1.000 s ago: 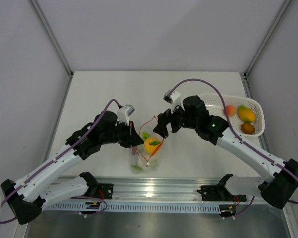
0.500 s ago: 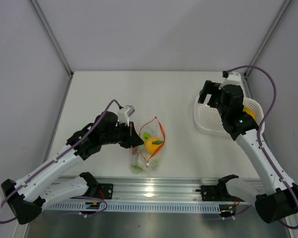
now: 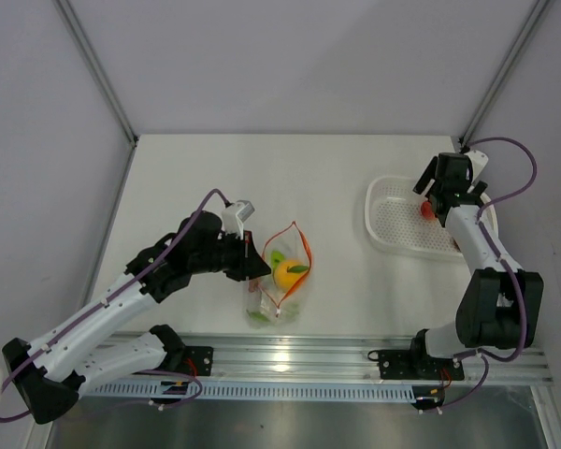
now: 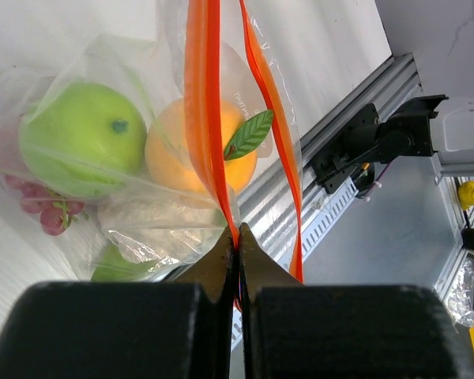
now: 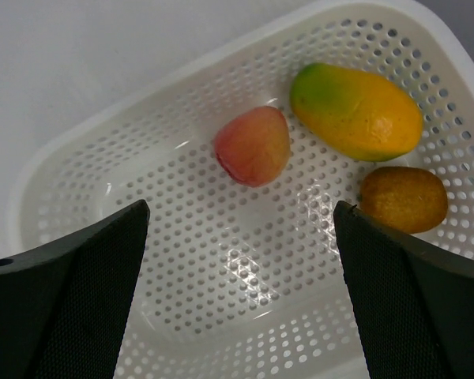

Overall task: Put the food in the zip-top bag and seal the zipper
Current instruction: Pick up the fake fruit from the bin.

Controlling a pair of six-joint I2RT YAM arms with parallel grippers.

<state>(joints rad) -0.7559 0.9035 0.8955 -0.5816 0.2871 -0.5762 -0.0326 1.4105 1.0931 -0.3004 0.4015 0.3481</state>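
A matte white table [image 3: 196,178] stands between pale grey walls [image 3: 309,65], with a ribbed aluminium rail [image 3: 290,360] along the bottom of the top view. Small print on the clear crinkly zip-top bag [image 3: 262,304] is too faint to read. The bag lies lower centre, holding a green toy apple [image 4: 75,138], an orange toy fruit with a leaf [image 4: 174,154] and dark red grapes [image 4: 43,209]. The left gripper [image 4: 237,241] is clenched on the red-orange zipper strip [image 4: 201,118]. The right gripper [image 5: 238,209] gapes wide over the white perforated plastic basket [image 5: 221,316] at the right, grasping nothing. A pink peach [image 5: 253,146], a yellow-green mango [image 5: 355,110] and a brown kiwi [image 5: 403,199] lie inside the basket.
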